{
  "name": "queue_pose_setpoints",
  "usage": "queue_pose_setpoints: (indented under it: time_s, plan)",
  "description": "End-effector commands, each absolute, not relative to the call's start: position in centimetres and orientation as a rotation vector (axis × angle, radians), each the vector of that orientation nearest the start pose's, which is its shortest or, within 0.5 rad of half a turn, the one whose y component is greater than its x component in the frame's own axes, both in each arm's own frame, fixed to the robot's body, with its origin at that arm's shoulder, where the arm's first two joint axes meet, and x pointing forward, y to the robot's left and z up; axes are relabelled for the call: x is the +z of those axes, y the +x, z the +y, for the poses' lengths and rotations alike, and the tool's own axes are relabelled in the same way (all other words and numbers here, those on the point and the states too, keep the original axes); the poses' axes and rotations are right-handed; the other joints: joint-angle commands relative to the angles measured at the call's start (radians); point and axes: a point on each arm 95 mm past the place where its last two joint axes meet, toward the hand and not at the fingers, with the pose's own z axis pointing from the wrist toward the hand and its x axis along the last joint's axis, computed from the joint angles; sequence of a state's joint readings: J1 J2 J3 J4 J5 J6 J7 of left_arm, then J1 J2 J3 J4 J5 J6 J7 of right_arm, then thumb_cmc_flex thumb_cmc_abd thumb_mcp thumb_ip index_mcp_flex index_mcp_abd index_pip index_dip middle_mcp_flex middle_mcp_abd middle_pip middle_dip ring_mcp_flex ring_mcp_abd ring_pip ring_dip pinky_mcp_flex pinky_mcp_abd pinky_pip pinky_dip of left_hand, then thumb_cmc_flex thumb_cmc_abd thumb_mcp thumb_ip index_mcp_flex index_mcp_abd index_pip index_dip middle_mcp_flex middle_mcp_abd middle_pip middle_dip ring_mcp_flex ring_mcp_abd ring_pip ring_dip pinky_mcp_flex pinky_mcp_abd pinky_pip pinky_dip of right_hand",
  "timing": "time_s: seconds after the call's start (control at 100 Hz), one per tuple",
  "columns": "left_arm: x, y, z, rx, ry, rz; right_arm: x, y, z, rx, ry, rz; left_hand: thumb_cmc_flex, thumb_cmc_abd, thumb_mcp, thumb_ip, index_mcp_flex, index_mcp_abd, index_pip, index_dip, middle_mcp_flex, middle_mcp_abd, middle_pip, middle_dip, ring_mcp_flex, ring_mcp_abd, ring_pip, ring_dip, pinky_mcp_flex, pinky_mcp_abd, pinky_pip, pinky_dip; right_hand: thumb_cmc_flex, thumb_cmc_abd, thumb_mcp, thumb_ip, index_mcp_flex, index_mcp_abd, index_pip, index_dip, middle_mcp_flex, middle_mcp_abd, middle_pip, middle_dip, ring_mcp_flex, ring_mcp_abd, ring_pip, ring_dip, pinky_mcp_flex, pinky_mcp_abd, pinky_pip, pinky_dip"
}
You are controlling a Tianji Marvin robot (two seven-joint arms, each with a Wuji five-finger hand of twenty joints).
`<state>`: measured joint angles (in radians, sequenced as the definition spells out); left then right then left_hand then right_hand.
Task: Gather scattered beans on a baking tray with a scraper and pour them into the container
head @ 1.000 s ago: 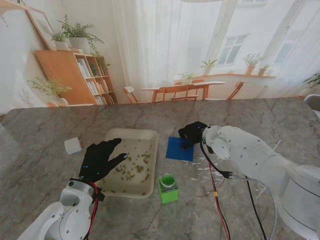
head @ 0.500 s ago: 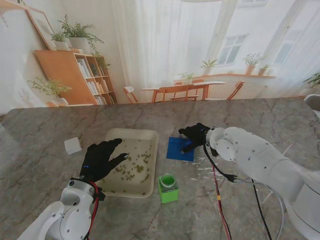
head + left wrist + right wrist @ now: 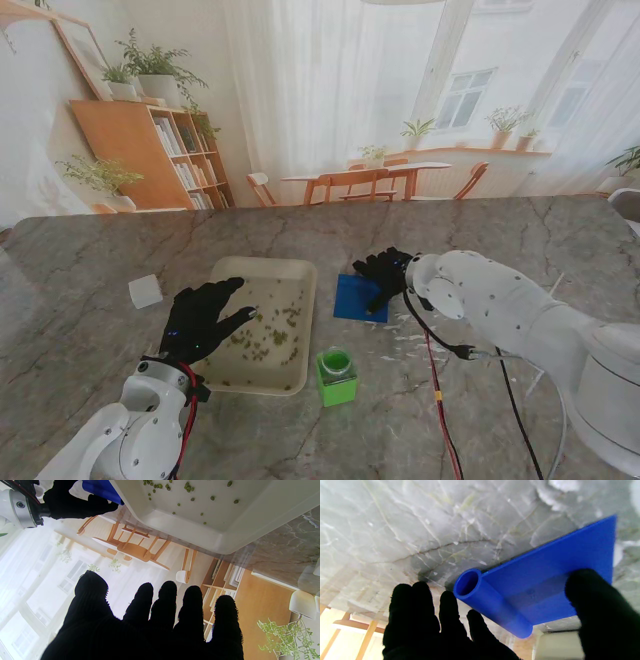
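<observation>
Right hand (image 3: 385, 274) shifts slightly nearer me over scraper (image 3: 361, 297) — thumb across blade, fingers beside tubular handle, not yet clenched. Scraper flat on table, right of tray (image 3: 303, 275) — left hand (image 3: 200, 318) open.

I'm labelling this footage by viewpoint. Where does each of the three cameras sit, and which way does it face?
Stand view: above the shoulders, looking down at the table; both arms show, left hand by the baking tray, right hand at the blue scraper.
Left wrist view: along the open fingers toward the tray's beans.
Right wrist view: along the fingers at the scraper.
Shared: all three views show the scraper.
</observation>
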<state>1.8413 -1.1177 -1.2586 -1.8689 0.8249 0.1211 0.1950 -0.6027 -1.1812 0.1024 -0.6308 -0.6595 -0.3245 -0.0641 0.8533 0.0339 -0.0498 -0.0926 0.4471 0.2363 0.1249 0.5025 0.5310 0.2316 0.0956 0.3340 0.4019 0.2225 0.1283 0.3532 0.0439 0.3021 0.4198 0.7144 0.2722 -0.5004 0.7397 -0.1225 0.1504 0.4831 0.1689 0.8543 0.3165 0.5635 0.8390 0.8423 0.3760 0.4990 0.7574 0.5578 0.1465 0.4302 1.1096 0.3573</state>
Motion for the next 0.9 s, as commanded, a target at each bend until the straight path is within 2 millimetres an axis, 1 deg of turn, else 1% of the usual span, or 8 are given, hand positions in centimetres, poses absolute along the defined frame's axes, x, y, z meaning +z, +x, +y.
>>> queue_pose_setpoints:
  time_s: [0.0,0.3,0.36,0.42,0.49,0.62,0.7,0.89]
  plan:
    - [-30.8,32.4,-1.8,-1.655,-1.414,1.175,-41.3,52.8,-0.9,0.983,0.9,2.323,0.039,0.043,0.01,0.06,0.013,-0.007,0.01,0.011,0.012,-0.029,0.0,0.018,0.018,-0.014,0.011,0.005,-0.004,0.002,-0.015,0.014,0.114,-0.085,0.131,0.011,0.04,-0.002,0.037,0.042,0.017,-0.245,-0.31,-0.103,0.094,-0.267,-0.032,-0.051,0.081,-0.091,0.07,0.04]
    - [-30.8,32.4,-1.7,-1.649,-1.414,1.176,-41.4,53.6,-0.6,1.048,0.878,2.268,0.04,0.044,0.008,0.059,0.014,-0.007,0.01,0.011,0.01,-0.03,-0.001,0.018,0.018,-0.015,0.011,0.006,-0.005,0.002,-0.015,0.014,0.232,-0.215,0.313,-0.013,0.304,-0.245,0.448,0.179,0.39,-0.59,0.215,-0.066,0.489,-0.493,0.147,-0.058,0.447,-0.151,0.158,0.037]
    - [-30.8,32.4,-1.7,-1.648,-1.413,1.175,-41.3,53.7,-0.6,1.063,0.873,2.264,0.041,0.043,0.008,0.059,0.015,-0.007,0.011,0.011,0.01,-0.029,-0.001,0.018,0.019,-0.013,0.011,0.006,-0.005,0.003,-0.015,0.014,0.292,-0.249,0.303,-0.112,0.309,-0.317,0.586,0.189,0.452,-0.672,0.298,-0.016,0.551,-0.568,0.197,-0.052,0.53,-0.185,0.17,0.024]
    - [-30.8,32.4,-1.7,-1.648,-1.413,1.174,-41.2,53.8,-0.5,1.077,0.873,2.254,0.041,0.042,0.009,0.059,0.014,-0.006,0.01,0.011,0.01,-0.029,-0.001,0.018,0.018,-0.015,0.011,0.006,-0.005,0.003,-0.015,0.014,0.339,-0.269,0.298,-0.146,0.318,-0.374,0.708,0.174,0.503,-0.731,0.351,0.024,0.594,-0.618,0.236,-0.049,0.58,-0.195,0.168,0.008]
    - [-30.8,32.4,-1.7,-1.647,-1.413,1.173,-41.1,53.8,-0.4,1.088,0.875,2.237,0.042,0.043,0.009,0.059,0.015,-0.005,0.011,0.012,0.01,-0.029,-0.001,0.018,0.017,-0.015,0.011,0.006,-0.005,0.004,-0.014,0.014,0.365,-0.273,0.291,-0.153,0.348,-0.498,0.863,0.04,0.567,-0.787,0.382,0.051,0.64,-0.664,0.302,-0.096,0.628,-0.204,0.168,-0.012]
    - [-30.8,32.4,-1.6,-1.648,-1.411,1.173,-41.0,53.9,-0.2,1.097,0.913,2.193,0.043,0.042,0.01,0.06,0.015,-0.006,0.011,0.012,0.01,-0.028,-0.001,0.018,0.02,-0.014,0.012,0.006,-0.005,0.006,-0.014,0.014,0.404,-0.3,0.262,-0.189,0.501,-0.821,1.027,-0.151,0.628,-0.806,0.411,0.096,0.694,-0.711,0.375,-0.037,0.687,-0.193,0.15,-0.038]
    - [-30.8,32.3,-1.6,-1.648,-1.409,1.172,-40.9,53.9,-0.1,1.095,0.948,2.163,0.044,0.041,0.009,0.06,0.017,-0.006,0.012,0.012,0.008,-0.029,-0.001,0.018,0.017,-0.012,0.011,0.006,-0.005,0.005,-0.014,0.014,0.39,-0.301,0.273,-0.191,0.521,-0.854,1.069,-0.17,0.624,-0.806,0.445,0.127,0.693,-0.726,0.418,0.015,0.692,-0.176,0.143,-0.041]
    - [-30.8,32.3,-1.6,-1.649,-1.407,1.169,-40.5,53.9,-0.1,1.09,0.952,2.105,0.045,0.04,0.009,0.06,0.018,-0.004,0.012,0.013,0.009,-0.03,-0.001,0.018,0.019,-0.014,0.012,0.007,-0.004,0.005,-0.013,0.014,0.44,-0.191,0.246,-0.177,0.546,-0.946,1.247,-0.042,0.557,-0.816,0.541,0.148,0.621,-0.689,0.488,0.079,0.607,-0.1,0.128,-0.035]
